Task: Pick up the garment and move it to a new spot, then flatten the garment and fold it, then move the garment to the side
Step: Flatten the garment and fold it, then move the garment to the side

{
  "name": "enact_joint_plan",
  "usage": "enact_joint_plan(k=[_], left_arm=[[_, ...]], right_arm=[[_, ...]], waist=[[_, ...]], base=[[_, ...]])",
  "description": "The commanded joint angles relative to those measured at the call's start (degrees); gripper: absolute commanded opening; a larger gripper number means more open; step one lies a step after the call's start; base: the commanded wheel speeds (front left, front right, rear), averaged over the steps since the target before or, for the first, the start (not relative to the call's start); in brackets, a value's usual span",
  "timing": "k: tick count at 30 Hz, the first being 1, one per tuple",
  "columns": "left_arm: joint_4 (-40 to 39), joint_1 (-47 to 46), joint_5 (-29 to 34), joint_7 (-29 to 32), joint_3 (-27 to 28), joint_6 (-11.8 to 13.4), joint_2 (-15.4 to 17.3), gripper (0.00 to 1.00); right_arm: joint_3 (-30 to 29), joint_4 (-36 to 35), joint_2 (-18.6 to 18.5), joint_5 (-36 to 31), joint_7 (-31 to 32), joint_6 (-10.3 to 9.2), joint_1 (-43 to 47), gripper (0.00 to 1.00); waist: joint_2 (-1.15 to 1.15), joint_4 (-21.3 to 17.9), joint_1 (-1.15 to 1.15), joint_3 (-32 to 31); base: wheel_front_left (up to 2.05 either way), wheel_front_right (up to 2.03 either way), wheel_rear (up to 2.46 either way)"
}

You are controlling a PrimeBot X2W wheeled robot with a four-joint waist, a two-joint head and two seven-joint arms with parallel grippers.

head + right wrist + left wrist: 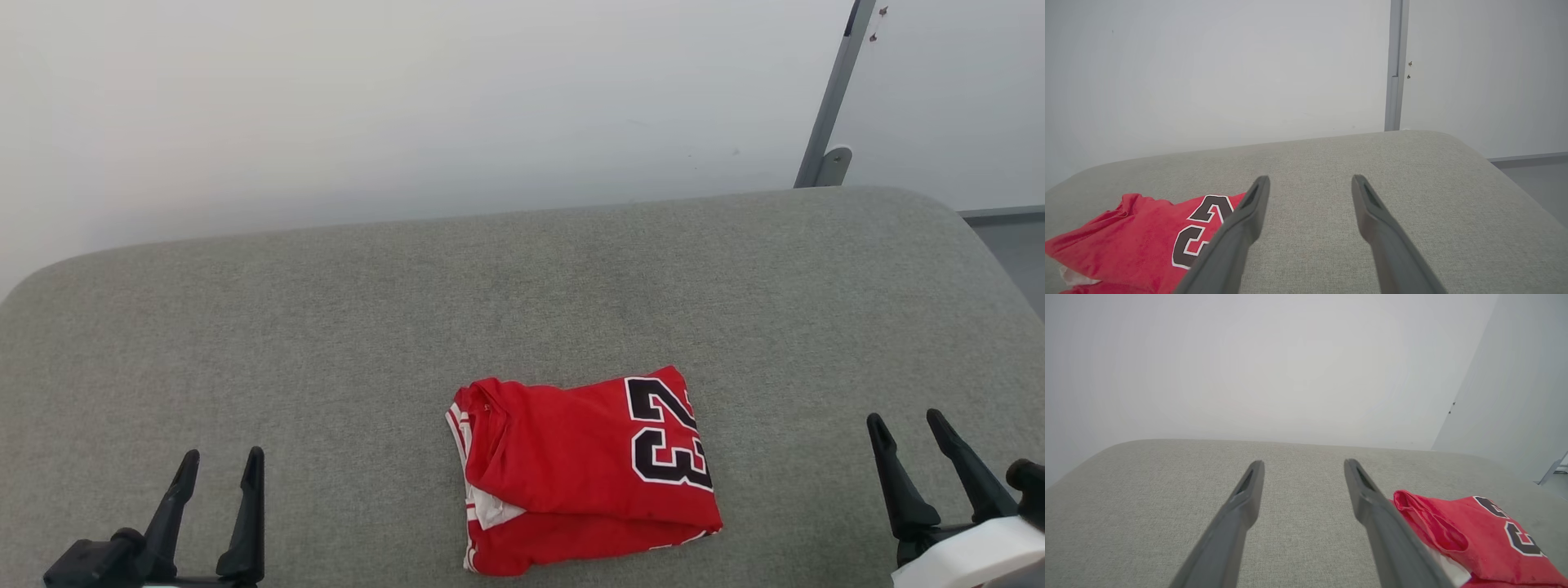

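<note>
Garment (571, 474): folded, lying on grey cushion (326, 327)
Left gripper (220, 465): fingers spread, empty
Right gripper (906, 429): fingers spread, empty

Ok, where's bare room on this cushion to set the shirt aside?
Bare cushion lies between the left gripper and the garment, between garment and right gripper, and all along the back by the wall. Only the near middle is taken.

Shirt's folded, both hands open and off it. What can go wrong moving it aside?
1. The garment is a loose stack, with a white sleeve poking out at its left edge; the left hand pinching just the top layer could undo the fold.
2. Dragging it over the grey cushion may bunch the lower layers.
3. Lifting with the right hand alone may let the other half droop.
</note>
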Motion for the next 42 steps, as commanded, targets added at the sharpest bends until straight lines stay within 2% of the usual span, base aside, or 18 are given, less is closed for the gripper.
enact_joint_plan(k=[1,26,31,37,42], left_arm=[[-0.1,0.5,0.5,-0.3,0.4,-0.2,-0.1,1.0],[0.2,-1.5,1.4,-0.3,-0.7,-0.2,-1.9,1.0],[-0.3,-2.6,0.6,-0.3,-1.2,-0.2,-1.1,1.0],[-0.6,-3.8,-0.5,-0.3,-2.5,-0.2,-0.2,1.0],[-1.2,-5.3,-0.7,-0.3,-3.9,-0.2,-0.3,1.0]], right_arm=[[0.2,0.5,-0.1,0.4,-0.9,0.01,0.3,1.0],[1.3,0.4,1.5,0.6,0.3,0.01,-0.8,1.0],[3.1,1.6,0.4,4.4,6.5,0.01,-3.5,1.0],[5.5,3.2,-3.1,10.1,19.8,0.01,-7.4,1.0],[6.9,3.8,-6.8,12.4,30.7,0.01,-11.0,1.0]], waist=[[0.0,0.2,0.0,0.0],[0.0,2.6,0.0,1.0],[0.0,5.1,0.0,2.0],[0.0,9.0,0.0,3.9],[0.0,11.8,0.0,7.2]], base=[[0.0,0.0,0.0],[0.0,0.0,0.0],[0.0,0.0,0.0],[0.0,0.0,0.0],[0.0,0.0,0.0]])
